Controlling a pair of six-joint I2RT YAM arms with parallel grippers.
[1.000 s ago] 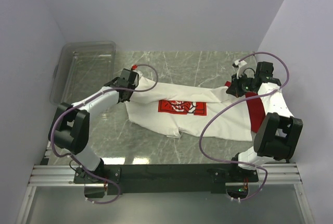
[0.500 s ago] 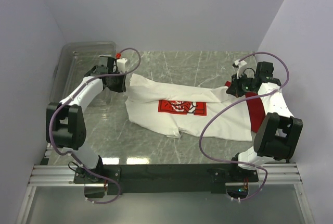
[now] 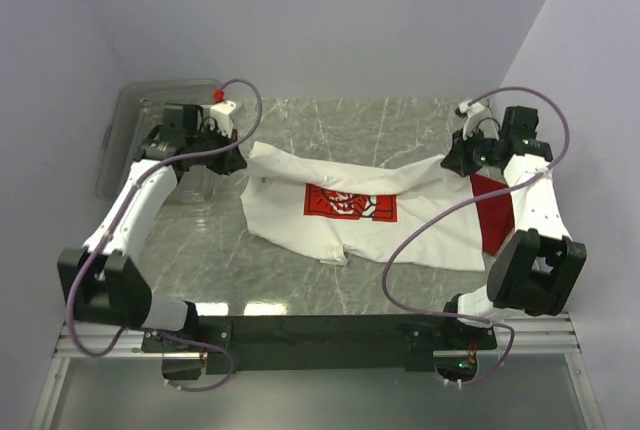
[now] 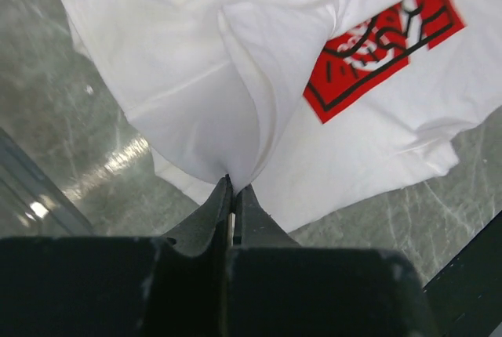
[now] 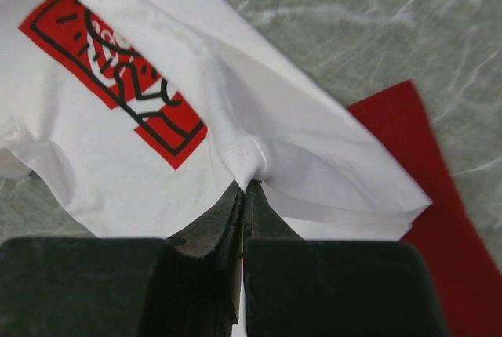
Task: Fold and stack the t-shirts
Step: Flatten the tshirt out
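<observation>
The white t-shirt (image 3: 340, 220) with the red square chest print (image 3: 349, 204) lies stretched across the marble table. My left gripper (image 3: 238, 158) is shut on its far left edge, and the pinched cloth (image 4: 235, 149) rises from the fingertips in the left wrist view. My right gripper (image 3: 452, 164) is shut on its far right edge, with the cloth (image 5: 259, 141) pinched and lifted in the right wrist view. The plain red t-shirt (image 3: 494, 212) lies at the right, partly under the white one, and also shows in the right wrist view (image 5: 439, 196).
A clear plastic bin (image 3: 150, 130) stands at the far left, close behind my left arm; its edge shows in the left wrist view (image 4: 31, 188). Purple cables loop from both arms over the shirt. Walls close in on the left, right and back.
My left gripper has lifted the shirt's left edge. My right gripper has lifted its edge and shifted slightly right and back. The shirt is stretched about as wide as before.
</observation>
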